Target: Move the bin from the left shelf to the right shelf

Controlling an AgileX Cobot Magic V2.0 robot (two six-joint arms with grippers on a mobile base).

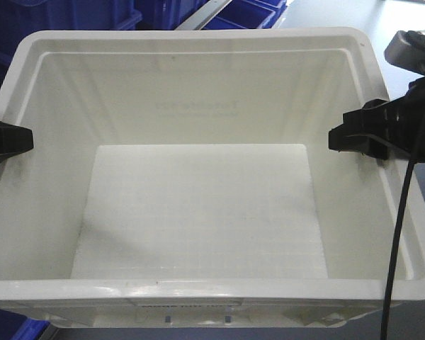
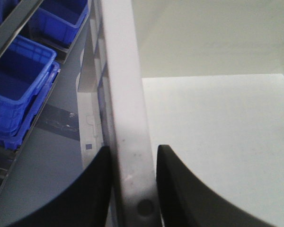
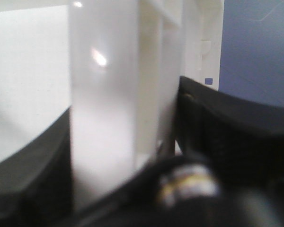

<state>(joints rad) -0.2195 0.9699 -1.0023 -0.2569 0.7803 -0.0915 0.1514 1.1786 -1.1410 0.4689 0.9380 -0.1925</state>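
- White bin (image 1: 198,85) fills the front view, gripped on both side walls.
- Left claw (image 2: 132,187) clamped on rim, 9 o'clock.
- Right claw (image 1: 355,138) clamped on rim, 3 o'clock.
- Blue crates (image 1: 244,13) beyond, 12 o'clock.

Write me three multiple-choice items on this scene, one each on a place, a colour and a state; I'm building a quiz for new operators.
1. Where does the left gripper grip the bin?
A. its left rim
B. its floor
C. its far wall

2. What colour are the crates beside the bin?
A. red
B. blue
C. green

3. What is inside the bin?
A. small parts
B. a lid
C. nothing

Key:
1 A, its fingers straddle the left rim, one inside and one outside.
2 B, the left wrist view shows them blue.
3 C, the front view shows only the bare white floor.
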